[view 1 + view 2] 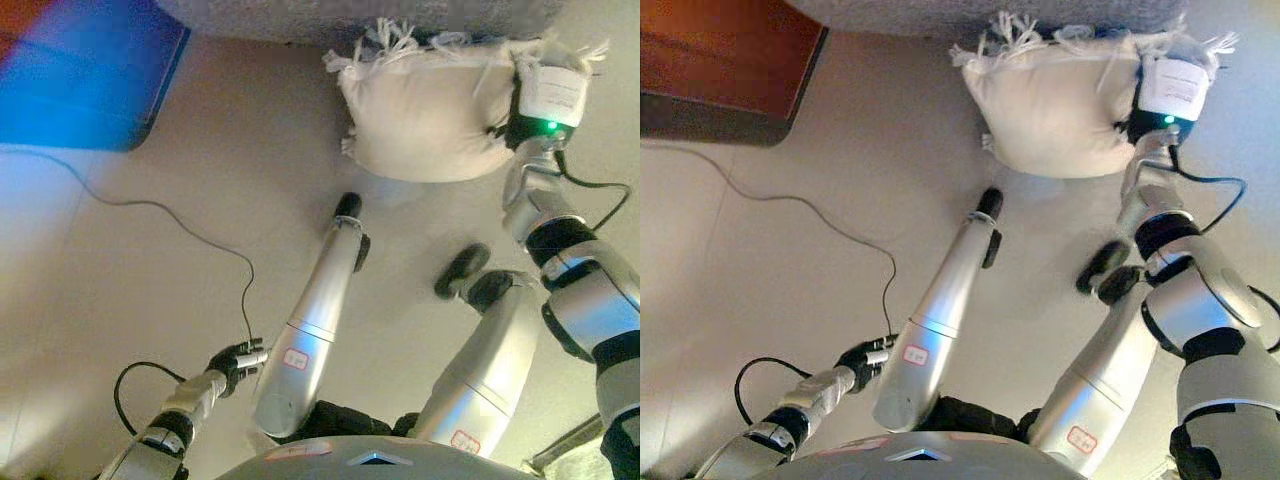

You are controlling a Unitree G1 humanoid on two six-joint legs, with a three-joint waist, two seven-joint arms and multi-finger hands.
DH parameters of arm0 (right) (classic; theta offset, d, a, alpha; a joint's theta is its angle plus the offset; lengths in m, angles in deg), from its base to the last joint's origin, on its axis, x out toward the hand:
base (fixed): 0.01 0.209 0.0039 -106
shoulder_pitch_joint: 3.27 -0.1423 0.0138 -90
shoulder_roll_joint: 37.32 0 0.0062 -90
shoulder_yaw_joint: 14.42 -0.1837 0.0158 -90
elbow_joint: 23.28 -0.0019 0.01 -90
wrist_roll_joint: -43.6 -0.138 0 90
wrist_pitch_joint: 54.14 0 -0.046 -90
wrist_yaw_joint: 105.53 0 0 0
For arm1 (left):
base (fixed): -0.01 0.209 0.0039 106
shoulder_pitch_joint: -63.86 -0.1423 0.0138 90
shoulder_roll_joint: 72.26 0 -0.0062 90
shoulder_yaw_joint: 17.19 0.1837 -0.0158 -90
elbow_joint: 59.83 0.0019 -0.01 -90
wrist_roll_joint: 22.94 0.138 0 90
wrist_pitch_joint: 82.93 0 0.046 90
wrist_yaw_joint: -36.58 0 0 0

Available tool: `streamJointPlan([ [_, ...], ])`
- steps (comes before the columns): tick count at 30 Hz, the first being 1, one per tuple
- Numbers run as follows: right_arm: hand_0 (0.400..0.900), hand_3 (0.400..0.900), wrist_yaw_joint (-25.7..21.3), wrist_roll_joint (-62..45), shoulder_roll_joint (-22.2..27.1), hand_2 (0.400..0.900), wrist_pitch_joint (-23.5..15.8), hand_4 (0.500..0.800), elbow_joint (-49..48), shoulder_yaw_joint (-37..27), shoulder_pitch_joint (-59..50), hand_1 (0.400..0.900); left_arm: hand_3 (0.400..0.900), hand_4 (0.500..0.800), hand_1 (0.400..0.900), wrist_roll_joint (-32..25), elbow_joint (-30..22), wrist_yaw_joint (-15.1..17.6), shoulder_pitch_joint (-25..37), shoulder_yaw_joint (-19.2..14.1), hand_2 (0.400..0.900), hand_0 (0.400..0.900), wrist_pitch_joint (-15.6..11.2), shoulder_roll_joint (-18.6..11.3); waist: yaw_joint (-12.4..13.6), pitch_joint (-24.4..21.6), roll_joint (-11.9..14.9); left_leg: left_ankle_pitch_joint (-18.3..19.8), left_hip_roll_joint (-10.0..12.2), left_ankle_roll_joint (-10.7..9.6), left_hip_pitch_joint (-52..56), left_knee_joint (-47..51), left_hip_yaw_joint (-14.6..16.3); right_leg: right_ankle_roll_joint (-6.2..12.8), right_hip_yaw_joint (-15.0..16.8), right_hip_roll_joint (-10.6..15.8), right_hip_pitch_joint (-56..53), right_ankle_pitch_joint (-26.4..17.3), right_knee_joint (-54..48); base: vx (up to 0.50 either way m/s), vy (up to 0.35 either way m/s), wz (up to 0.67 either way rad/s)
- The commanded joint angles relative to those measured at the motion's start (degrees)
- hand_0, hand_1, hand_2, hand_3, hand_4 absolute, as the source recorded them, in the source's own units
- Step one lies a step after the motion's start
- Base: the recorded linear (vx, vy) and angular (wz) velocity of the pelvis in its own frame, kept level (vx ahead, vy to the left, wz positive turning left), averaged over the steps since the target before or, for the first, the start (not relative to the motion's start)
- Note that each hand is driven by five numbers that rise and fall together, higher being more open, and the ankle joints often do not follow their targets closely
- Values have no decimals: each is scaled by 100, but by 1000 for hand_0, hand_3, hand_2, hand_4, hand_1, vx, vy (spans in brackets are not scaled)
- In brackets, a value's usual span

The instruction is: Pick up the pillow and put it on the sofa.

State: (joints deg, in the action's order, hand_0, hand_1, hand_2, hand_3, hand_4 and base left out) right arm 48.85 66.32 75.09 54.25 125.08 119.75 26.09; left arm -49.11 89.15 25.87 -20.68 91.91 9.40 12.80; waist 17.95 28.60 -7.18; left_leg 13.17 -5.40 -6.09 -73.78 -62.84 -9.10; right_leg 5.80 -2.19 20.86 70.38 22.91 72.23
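A beige floor (200,180) fills most of both views. Along the top edge, from about 11 to 1 o'clock, runs the grey, nubbly underside or front edge of what looks like the sofa (300,15). At 10 o'clock in the right eye view stands a reddish-brown piece of furniture with a dark base (720,70), resting on the floor and right beside the sofa's left end. The cream pillow (425,115) with fringed corners lies at about 1 o'clock, on the floor and touching the sofa's lower edge; its fringe spreads against the grey fabric. The right hand (520,125) sits at the pillow's right end, at about 2 o'clock, pressed into the fabric, and its fingers are hidden behind the wrist and the cloth, so I cannot tell whether they grip or lie flat. The left hand (235,362) hangs low at about 7 o'clock, well apart from the pillow, dark fingers spread open with nothing in them.
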Motion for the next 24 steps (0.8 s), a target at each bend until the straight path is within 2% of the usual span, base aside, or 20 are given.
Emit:
streamJointPlan([
  [1, 400, 400, 477, -90, 31, 400, -410, 500, -601, 180, 395, 400, 900, 800, 900, -266, 169, -23, -962, 10, 900, 900, 145, -270, 55, 120, -406, -300, 29, 486, 210, 417, 190, -188, 92, 82, -13, -594, -569, -4, 21, 4],
  [7, 400, 400, 395, -172, 179, 400, -537, 500, -835, 108, 389, 400, 900, 800, 900, -252, 118, -123, -1170, -59, 900, 900, 20, -260, 25, 120, -455, -285, 63, 450, 131, 228, 224, -235, 150, 84, 40, -522, -383, 0, 2, 1],
  [11, 400, 400, 483, -184, 259, 400, -499, 500, -952, 58, 404, 400, 900, 800, 900, -250, 104, -114, -1257, -72, 900, 900, -27, -237, -9, 120, -468, -299, 107, 418, 120, 151, 231, -257, 186, 89, 44, -508, -292, 0, 0, 0],
  [16, 400, 400, 596, -184, 316, 400, -676, 500, -1145, -46, 518, 400, 900, 800, 900, -196, 163, -25, -1398, -122, 900, 900, -52, -161, -64, 120, -463, -348, 146, 380, 297, 85, 243, -287, 187, 54, -151, -530, -229, 13, -3, -3],
  [20, 400, 400, 708, -113, 257, 400, -744, 500, -1293, -161, 705, 400, 900, 800, 900, -149, 216, 72, -1475, -212, 900, 900, -39, -78, -124, 119, -407, -350, 242, 348, 732, 142, 280, -237, 141, 51, -558, -598, -315, 65, 15, -12],
  [24, 400, 400, 728, 26, 235, 400, -858, 500, -1493, -361, 1079, 400, 900, 800, 900, -102, 235, 102, -1442, -324, 900, 900, 95, -65, -160, -67, -268, -430, 461, 287, 1631, 814, 317, -90, -41, 220, -1400, -816, -940, 94, -26, -4],
])
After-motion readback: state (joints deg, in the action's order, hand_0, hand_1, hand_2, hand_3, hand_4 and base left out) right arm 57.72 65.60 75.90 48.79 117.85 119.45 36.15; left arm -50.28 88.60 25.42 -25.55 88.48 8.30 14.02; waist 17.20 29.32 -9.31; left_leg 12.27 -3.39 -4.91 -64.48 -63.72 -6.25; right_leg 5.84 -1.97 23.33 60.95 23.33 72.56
